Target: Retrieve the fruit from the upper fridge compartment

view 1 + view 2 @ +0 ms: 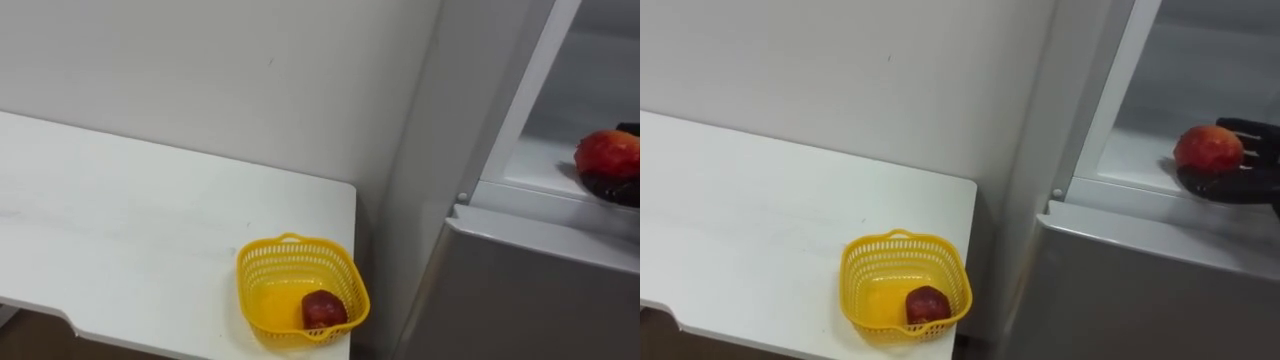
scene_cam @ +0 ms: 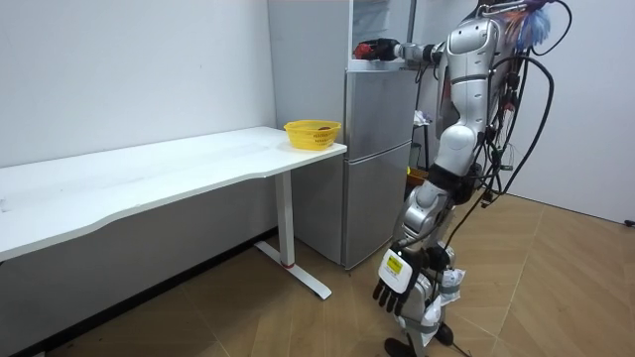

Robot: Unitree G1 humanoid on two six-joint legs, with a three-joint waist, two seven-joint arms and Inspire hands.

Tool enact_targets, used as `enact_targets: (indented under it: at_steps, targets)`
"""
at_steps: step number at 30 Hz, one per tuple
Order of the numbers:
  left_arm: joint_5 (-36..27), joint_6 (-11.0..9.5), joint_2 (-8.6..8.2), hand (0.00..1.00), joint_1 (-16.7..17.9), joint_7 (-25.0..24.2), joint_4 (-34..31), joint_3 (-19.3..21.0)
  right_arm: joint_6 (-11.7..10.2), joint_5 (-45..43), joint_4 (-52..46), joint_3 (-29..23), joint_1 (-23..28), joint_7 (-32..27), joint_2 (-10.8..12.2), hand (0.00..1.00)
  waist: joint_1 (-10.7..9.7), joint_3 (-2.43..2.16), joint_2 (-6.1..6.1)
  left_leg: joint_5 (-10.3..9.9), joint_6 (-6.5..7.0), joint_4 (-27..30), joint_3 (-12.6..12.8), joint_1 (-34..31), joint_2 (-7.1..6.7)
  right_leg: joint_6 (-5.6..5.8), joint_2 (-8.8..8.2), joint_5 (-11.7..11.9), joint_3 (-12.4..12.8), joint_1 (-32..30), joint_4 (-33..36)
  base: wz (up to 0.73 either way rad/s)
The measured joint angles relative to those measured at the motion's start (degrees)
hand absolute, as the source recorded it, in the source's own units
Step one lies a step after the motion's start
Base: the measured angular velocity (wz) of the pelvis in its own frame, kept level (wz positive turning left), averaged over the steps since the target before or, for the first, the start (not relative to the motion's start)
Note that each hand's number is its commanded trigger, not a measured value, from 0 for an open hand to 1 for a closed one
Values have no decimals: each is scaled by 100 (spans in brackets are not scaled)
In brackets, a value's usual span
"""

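Handling of the red fruit (image 1: 1208, 149): it is judged to be light, firm and round. The smooth skin can slip, and bruising is expected if it is squeezed hard or dropped.
Place to take hold: the widest part is judged best. The fingers are to be cupped from below and the thumb set on the opposite side, so that the weight is carried by the palm.
Look of the fruit: a round body is seen, red with an orange-yellow blush on one side. No stem can be made out.
Place of the fruit: it is found in the open upper compartment of the fridge (image 1: 1120, 290), over the white shelf (image 1: 1130, 150) and near the front edge of it, in the right hand.
Right hand (image 1: 1230, 178): it is curled under and around the fruit, and dark fingers are seen below and behind it.
Left hand (image 2: 395, 286): it is hung low and well apart from the fridge, with the fingers loose and nothing held.
Yellow basket (image 1: 902, 238): it is set on the white table (image 1: 740, 200), just beside the left wall of the fridge. A darker red fruit (image 1: 927, 303) is laid in it.
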Motion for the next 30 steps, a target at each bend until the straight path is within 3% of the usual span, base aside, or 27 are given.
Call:
enact_targets:
  at_steps: [26, 30]
  targets:
    - [-54, -3, 8, 0, -20, 10, 2, -121, -50, -68, -5, 11, -44, -14, 0, 100, 15, -3, 1, 1, -2, -6, -1, 1, 5, -1, 5, -1, 14, 4, -6, 0]
    - [-53, -58, 7, 0, 9, 109, -1, -119, -44, -21, -45, 21, -43, -41, 0, 100, 17, -20, -15, 3, -6, -25, 15, 12, 13, -2, 7, -1, 10, -7, -5, 0]
